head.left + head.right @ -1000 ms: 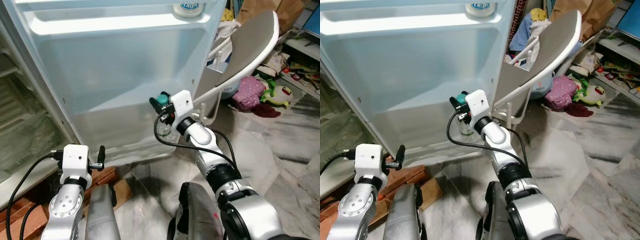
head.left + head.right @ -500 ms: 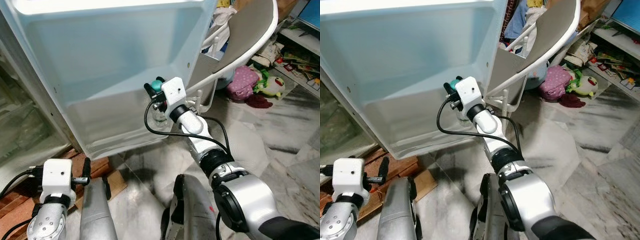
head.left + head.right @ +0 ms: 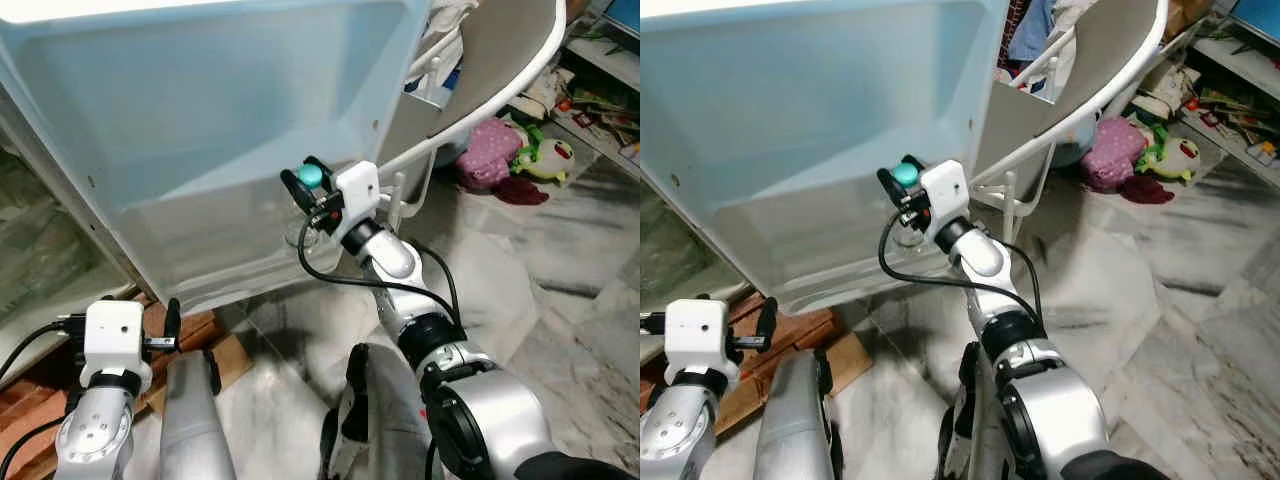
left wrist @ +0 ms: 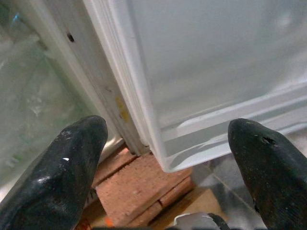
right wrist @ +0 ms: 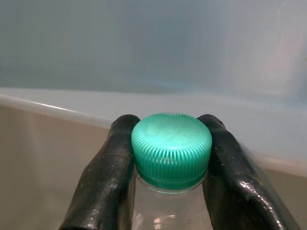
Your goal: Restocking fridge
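At frame centre, the right gripper (image 3: 306, 185) pinches a green-capped clear bottle (image 3: 309, 222) against the fridge door (image 3: 220, 110); left gripper (image 4: 168, 158) jaws gape.

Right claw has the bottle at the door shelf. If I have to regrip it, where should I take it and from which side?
Stay at the neck, just under the ribbed green cap, as the right claw pinches the bottle now. Come from the open room side: the fridge door stands close behind it. The cap's lip should probably stop the fingers slipping upward.
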Controlling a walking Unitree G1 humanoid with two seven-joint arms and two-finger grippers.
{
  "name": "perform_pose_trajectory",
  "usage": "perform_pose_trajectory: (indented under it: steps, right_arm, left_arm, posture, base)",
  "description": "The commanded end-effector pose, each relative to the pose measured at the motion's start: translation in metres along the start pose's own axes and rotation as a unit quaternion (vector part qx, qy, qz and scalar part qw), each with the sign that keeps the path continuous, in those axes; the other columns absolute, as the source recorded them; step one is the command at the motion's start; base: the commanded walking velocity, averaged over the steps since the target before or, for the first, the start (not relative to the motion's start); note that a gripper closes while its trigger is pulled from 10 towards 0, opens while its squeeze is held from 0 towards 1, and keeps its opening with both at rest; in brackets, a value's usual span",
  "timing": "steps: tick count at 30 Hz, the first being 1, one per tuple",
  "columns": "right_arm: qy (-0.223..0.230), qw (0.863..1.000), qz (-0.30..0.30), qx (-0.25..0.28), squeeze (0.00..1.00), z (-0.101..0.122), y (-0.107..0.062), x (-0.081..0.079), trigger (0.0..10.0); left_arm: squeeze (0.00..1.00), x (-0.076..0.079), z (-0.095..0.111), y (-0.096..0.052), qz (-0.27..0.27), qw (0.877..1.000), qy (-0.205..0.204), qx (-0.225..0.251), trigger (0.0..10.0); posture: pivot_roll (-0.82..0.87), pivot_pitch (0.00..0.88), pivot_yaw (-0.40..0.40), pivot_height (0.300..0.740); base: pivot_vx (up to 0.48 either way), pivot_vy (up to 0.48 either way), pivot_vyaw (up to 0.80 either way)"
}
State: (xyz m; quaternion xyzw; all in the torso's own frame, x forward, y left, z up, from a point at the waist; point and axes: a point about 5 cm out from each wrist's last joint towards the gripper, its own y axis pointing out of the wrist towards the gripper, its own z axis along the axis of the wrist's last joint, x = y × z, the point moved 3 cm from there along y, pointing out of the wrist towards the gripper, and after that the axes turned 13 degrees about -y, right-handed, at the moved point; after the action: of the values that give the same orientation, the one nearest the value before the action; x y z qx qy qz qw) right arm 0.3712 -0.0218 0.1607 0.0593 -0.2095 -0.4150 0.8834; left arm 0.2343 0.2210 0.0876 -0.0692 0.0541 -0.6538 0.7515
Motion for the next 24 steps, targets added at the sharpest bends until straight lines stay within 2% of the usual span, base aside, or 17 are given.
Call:
perform_pose_trajectory:
  steps: [1, 10, 12, 17, 24]
  right_arm:
    - [0.027, 0.999, 0.008, -0.044, 0.0, -0.023, -0.017, -0.006, 10.0]
    - [0.028, 0.999, 0.024, -0.031, 0.0, -0.016, -0.017, -0.003, 10.0]
    - [0.024, 0.999, 0.039, -0.02, 0.0, -0.011, -0.016, -0.006, 10.0]
    - [0.031, 0.998, 0.063, -0.007, 0.0, -0.006, -0.014, -0.018, 10.0]
    - [0.046, 0.997, 0.065, 0.008, 0.0, 0.0, -0.012, -0.03, 10.0]
  left_arm:
    - [0.0, 0.003, -0.003, 0.002, -0.003, 1.0, 0.001, -0.003, 10.0]
    - [0.0, 0.007, -0.001, 0.018, -0.013, 1.0, 0.002, 0.004, 10.0]
    - [0.0, 0.008, 0.0, 0.021, -0.014, 1.0, -0.009, 0.009, 10.0]
    - [0.0, 0.005, -0.003, 0.022, -0.012, 1.0, -0.008, 0.007, 10.0]
    - [0.0, -0.002, -0.002, 0.018, 0.002, 1.0, -0.001, 0.011, 10.0]
  posture:
    - [0.25, 0.174, -0.123, 0.561]
    - [0.23, 0.124, -0.093, 0.561]
    - [0.23, 0.117, -0.087, 0.561]
    - [0.23, 0.113, -0.079, 0.561]
    - [0.25, 0.116, -0.074, 0.561]
  base:
    - [0.0, -0.409, 0.51]
    - [0.0, -0.438, 0.1]
    - [0.0, 0.0, 0.0]
    - [0.0, 0.0, 0.0]
    - [0.0, 0.0, 0.0]
